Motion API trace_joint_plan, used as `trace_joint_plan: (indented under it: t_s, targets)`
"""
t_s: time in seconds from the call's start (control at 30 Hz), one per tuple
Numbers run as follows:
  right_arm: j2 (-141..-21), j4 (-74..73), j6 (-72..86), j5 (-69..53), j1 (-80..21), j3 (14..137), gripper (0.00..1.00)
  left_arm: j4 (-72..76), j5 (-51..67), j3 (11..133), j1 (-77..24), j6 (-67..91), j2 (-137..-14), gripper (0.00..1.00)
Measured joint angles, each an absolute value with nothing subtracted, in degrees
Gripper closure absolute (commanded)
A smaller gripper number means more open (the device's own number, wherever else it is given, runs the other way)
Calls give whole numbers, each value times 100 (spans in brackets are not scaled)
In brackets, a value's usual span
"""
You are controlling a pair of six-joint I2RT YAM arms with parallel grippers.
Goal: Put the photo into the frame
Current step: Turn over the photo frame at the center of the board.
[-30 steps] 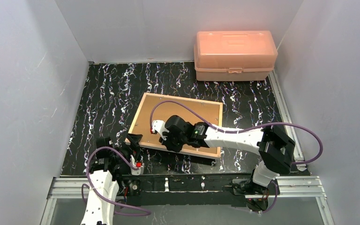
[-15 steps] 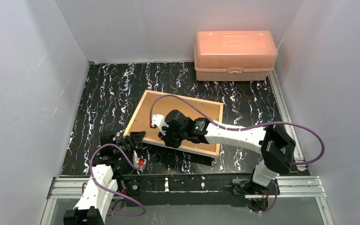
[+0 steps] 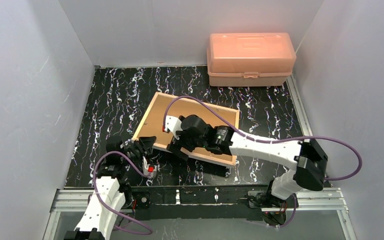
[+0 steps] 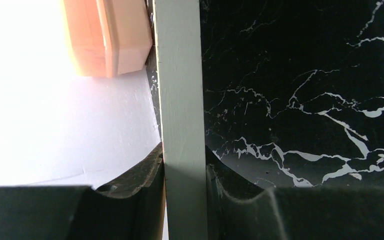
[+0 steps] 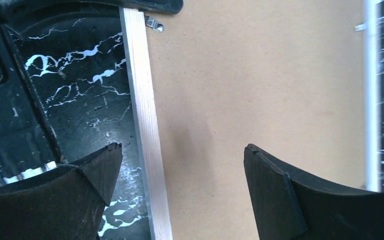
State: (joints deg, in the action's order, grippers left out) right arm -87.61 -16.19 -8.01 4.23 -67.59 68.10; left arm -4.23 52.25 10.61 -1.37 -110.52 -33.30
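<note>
The frame (image 3: 195, 101) is held back side up, its near side raised off the black marbled table, with a plain brown backing board (image 3: 200, 116) filling it. My left gripper (image 3: 148, 143) is shut on the frame's near-left corner; in the left wrist view the frame's pale edge (image 4: 180, 100) stands clamped between both fingers of the left gripper (image 4: 185, 170). My right gripper (image 3: 174, 144) hangs open over the frame's near rail, and its fingers straddle the light wood rail (image 5: 142, 100) without touching it. The photo is hidden from every view.
An orange translucent lidded box (image 3: 250, 59) stands at the back right against the wall. White walls close in the table on three sides. A small metal tab (image 5: 155, 23) sits on the backing board (image 5: 260, 80) near the corner. A metal rail (image 3: 200, 196) runs along the near edge.
My left gripper has closed on the frame's near-left corner. My right gripper has opened and let go of the near rail. The frame has shifted slightly away from the arms.
</note>
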Motion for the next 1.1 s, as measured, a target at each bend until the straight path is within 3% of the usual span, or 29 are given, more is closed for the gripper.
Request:
trace_joint_plan:
  t_s: [0.5,0.7,0.83,0.97,1.1]
  targets:
    - [-7839,-1793,-2047,2587,-7909,5933,2,-2401,4956,2716,-148,-10106,-3581,98]
    - [-8042,-1474,-2707,3465,-7953,5730,19,-2895,4897,2982,-152,-10049,-3546,99]
    - [-8217,-1334,-2971,3699,-7953,5767,41,-3111,4877,3076,-152,-10049,-3483,100]
    - [-8344,-1413,-3050,3699,-7950,5994,62,-3297,4864,3234,-152,-9992,-3503,93]
    - [-8344,-1660,-3059,3642,-7957,6195,69,-3459,4862,3542,-152,-9793,-3634,83]
